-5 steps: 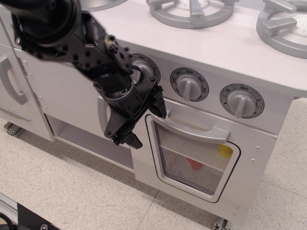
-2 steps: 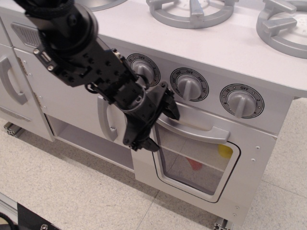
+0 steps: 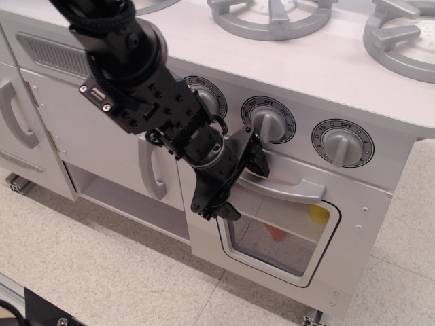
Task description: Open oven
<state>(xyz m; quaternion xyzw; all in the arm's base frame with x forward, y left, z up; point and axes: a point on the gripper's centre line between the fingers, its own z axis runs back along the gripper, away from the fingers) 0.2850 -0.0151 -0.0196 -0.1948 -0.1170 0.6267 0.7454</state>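
Note:
The white oven point(image 3: 353, 224) sits under a row of knobs, and its door looks shut. The door has a clear rounded window point(image 3: 282, 234) and a wide grey bar handle point(image 3: 289, 187) above it. Red and yellow shapes show dimly behind the window. My black gripper point(image 3: 237, 182) is open at the left end of the handle. One finger point(image 3: 255, 153) is above the bar and the other point(image 3: 219, 209) is below it, in front of the window's left corner. I cannot tell whether the fingers touch the bar.
Three grey knobs point(image 3: 340, 144) line the panel above the oven. Grey burners point(image 3: 272, 15) lie on the cooktop. A cupboard door with a vertical handle point(image 3: 151, 171) is just left of the oven, another handle point(image 3: 17, 112) at far left. Tiled floor point(image 3: 102, 272) lies below.
My gripper and arm have moved right, from beside the oven's left edge to the left end of the bar handle. The oven door has not moved.

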